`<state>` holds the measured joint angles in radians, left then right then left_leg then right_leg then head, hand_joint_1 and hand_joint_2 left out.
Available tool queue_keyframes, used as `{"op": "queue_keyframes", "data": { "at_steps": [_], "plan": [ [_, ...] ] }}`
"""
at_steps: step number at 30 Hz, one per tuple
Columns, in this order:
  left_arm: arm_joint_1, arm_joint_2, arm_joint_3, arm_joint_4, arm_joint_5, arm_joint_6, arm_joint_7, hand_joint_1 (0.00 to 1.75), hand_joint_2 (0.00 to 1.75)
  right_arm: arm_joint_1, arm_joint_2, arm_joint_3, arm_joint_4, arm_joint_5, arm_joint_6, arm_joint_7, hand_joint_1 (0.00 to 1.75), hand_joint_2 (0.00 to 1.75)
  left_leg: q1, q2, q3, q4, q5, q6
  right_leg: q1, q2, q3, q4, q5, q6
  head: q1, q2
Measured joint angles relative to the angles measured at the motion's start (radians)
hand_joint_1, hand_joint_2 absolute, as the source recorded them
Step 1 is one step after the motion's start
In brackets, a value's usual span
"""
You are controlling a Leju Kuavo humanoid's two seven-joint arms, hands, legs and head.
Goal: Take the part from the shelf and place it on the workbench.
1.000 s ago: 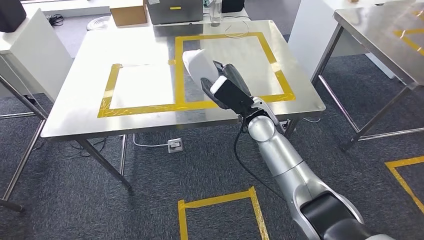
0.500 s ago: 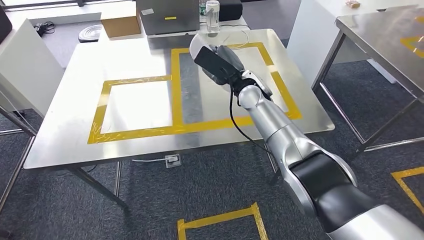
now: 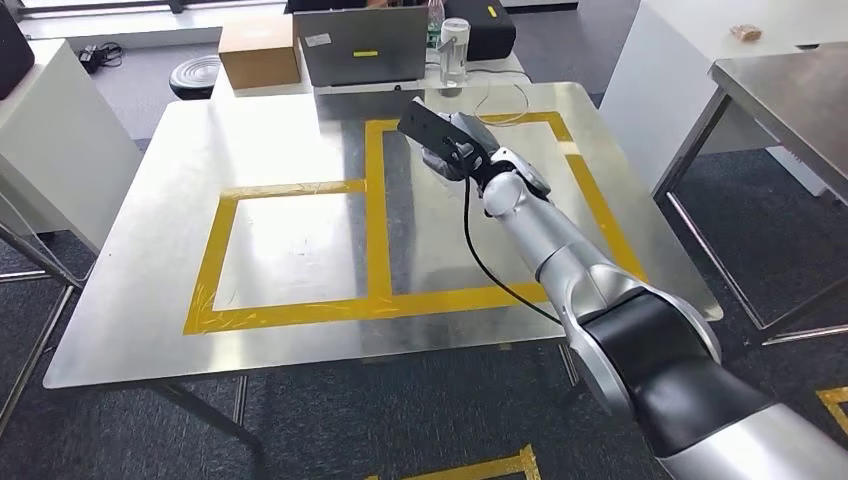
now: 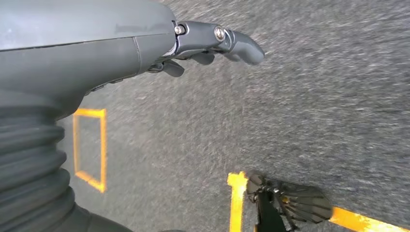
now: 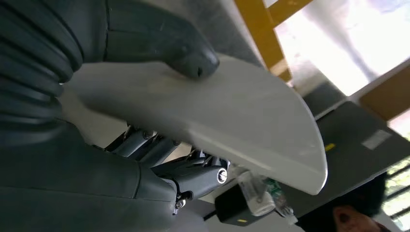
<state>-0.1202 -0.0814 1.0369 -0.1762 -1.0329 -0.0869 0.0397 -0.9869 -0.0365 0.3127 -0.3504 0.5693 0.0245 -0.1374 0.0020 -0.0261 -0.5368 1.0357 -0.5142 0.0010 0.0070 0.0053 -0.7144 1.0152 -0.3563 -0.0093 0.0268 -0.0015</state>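
Part point(image 5: 232, 116) sat gripped in your right hand point(image 3: 455, 140), upper middle, above the tabletop point(image 3: 300, 250). You needed to lower it flat before letting go. Left hand point(image 4: 145, 43) held nothing.

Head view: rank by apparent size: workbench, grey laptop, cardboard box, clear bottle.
Largest to smallest:
1. workbench
2. grey laptop
3. cardboard box, farther back, so true size is unsure
4. clear bottle

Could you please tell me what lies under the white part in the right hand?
Under the part are the right hand's fingers and the steel workbench with yellow tape; the spot directly beneath is hidden.
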Motion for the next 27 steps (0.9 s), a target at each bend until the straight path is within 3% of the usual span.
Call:
{"op": "queue_keyframes", "data": {
  "at_steps": [2, 4, 7, 8, 9, 10, 12, 14, 17, 19, 22, 23, 24, 25, 27],
  "plan": [
    [0.002, 0.002, 0.001, 0.000, 0.002, 0.001, 0.009, 0.00, 0.00, -0.001, -0.001, 0.000, 0.007, 0.008, 0.000, 0.004, 0.00, 0.00, -0.001, 0.000, 0.006, 0.007, -0.007, -0.010, -0.002, 0.002, 0.015, -0.004, 0.004, -0.011, 0.000, 0.000],
    [0.000, 0.004, 0.001, 0.001, 0.003, 0.005, 0.020, 0.00, 0.00, -0.006, 0.000, 0.000, 0.015, 0.014, 0.001, 0.008, 0.00, 0.00, -0.001, 0.007, -0.017, 0.060, -0.012, -0.020, -0.008, 0.003, 0.033, -0.008, -0.004, -0.023, -0.001, 0.000],
    [-0.006, 0.004, 0.001, 0.002, 0.001, 0.016, 0.040, 0.00, 0.00, -0.005, 0.001, 0.000, 0.027, 0.021, 0.003, 0.014, 0.00, 0.00, 0.002, 0.017, -0.120, 0.231, -0.082, -0.032, -0.009, 0.003, 0.051, -0.009, -0.021, -0.034, -0.003, 0.000],
    [-0.006, 0.005, 0.001, 0.002, 0.000, 0.019, 0.044, 0.00, 0.00, -0.003, 0.001, 0.000, 0.032, 0.023, 0.003, 0.015, 0.00, 0.00, 0.002, 0.018, -0.149, 0.267, -0.103, -0.034, -0.009, 0.004, 0.055, -0.008, -0.027, -0.034, -0.003, 0.000],
    [-0.005, 0.005, 0.001, 0.002, -0.001, 0.021, 0.047, 0.00, 0.00, -0.001, 0.001, 0.000, 0.035, 0.023, 0.003, 0.016, 0.00, 0.00, 0.002, 0.019, -0.163, 0.271, -0.101, -0.035, -0.009, 0.004, 0.061, -0.007, -0.033, -0.034, -0.003, 0.000],
    [-0.005, 0.005, 0.001, 0.002, -0.002, 0.022, 0.048, 0.00, 0.00, 0.000, 0.001, 0.000, 0.039, 0.024, 0.003, 0.016, 0.00, 0.00, 0.002, 0.019, -0.161, 0.239, -0.074, -0.034, -0.009, 0.005, 0.067, -0.006, -0.039, -0.033, -0.003, 0.000],
    [-0.005, 0.007, 0.001, 0.003, -0.003, 0.023, 0.050, 0.00, 0.00, 0.000, 0.001, 0.000, 0.042, 0.024, 0.003, 0.016, 0.00, 0.00, 0.002, 0.019, -0.121, 0.109, 0.020, -0.030, -0.009, 0.006, 0.079, -0.003, -0.050, -0.028, -0.003, 0.000],
    [-0.007, 0.007, 0.001, 0.003, -0.005, 0.023, 0.051, 0.00, 0.00, -0.001, 0.001, 0.000, 0.044, 0.024, 0.001, 0.013, 0.00, 0.00, -0.001, 0.020, -0.089, 0.011, 0.066, -0.019, -0.006, 0.008, 0.082, 0.002, -0.054, -0.021, -0.003, 0.000],
    [-0.008, 0.006, 0.000, 0.003, -0.010, 0.022, 0.055, 0.00, 0.00, 0.000, 0.001, 0.000, 0.046, 0.019, -0.009, -0.016, 0.00, 0.00, -0.001, 0.020, -0.081, -0.006, 0.079, 0.001, -0.004, 0.009, 0.077, 0.007, -0.056, -0.008, -0.003, 0.000],
    [-0.008, 0.005, 0.000, 0.004, -0.012, 0.022, 0.056, 0.00, 0.00, -0.001, 0.001, -0.001, 0.045, -0.002, -0.013, -0.073, 0.00, 0.00, 0.002, 0.021, -0.082, -0.011, 0.086, 0.013, -0.005, 0.008, 0.065, 0.036, -0.086, 0.002, 0.000, 0.000],
    [-0.006, 0.004, 0.000, 0.004, -0.011, 0.030, 0.057, 0.00, 0.00, -0.003, 0.007, -0.013, 0.028, -0.076, 0.009, -0.227, 0.00, 0.00, 0.004, 0.023, -0.092, -0.012, 0.094, 0.025, -0.008, 0.004, 0.001, 0.216, -0.200, 0.015, 0.004, 0.000],
    [-0.003, 0.004, 0.001, 0.004, -0.010, 0.033, 0.057, 0.00, 0.00, -0.004, 0.012, -0.021, 0.016, -0.104, 0.023, -0.281, 0.00, 0.00, 0.004, 0.025, -0.098, -0.009, 0.097, 0.026, -0.009, 0.002, -0.017, 0.275, -0.225, 0.017, 0.004, 0.000],
    [-0.001, 0.004, 0.001, 0.004, -0.009, 0.035, 0.057, 0.00, 0.00, -0.004, 0.017, -0.029, 0.003, -0.129, 0.037, -0.322, 0.00, 0.00, 0.003, 0.025, -0.104, -0.007, 0.099, 0.026, -0.009, 0.002, -0.020, 0.302, -0.232, 0.018, 0.004, 0.000],
    [0.000, 0.004, 0.001, 0.004, -0.007, 0.037, 0.056, 0.00, 0.00, -0.004, 0.022, -0.037, -0.012, -0.151, 0.050, -0.354, 0.00, 0.00, 0.003, 0.026, -0.110, -0.004, 0.102, 0.025, -0.009, 0.001, -0.002, 0.287, -0.221, 0.018, 0.004, 0.000],
    [0.003, 0.001, 0.002, 0.005, 0.000, 0.044, 0.054, 0.00, 0.00, 0.001, 0.030, -0.052, -0.060, -0.205, 0.083, -0.411, 0.00, 0.00, 0.003, 0.025, -0.121, 0.001, 0.110, 0.022, -0.008, 0.000, 0.086, 0.155, -0.179, 0.011, 0.004, 0.000]
  ]
}}
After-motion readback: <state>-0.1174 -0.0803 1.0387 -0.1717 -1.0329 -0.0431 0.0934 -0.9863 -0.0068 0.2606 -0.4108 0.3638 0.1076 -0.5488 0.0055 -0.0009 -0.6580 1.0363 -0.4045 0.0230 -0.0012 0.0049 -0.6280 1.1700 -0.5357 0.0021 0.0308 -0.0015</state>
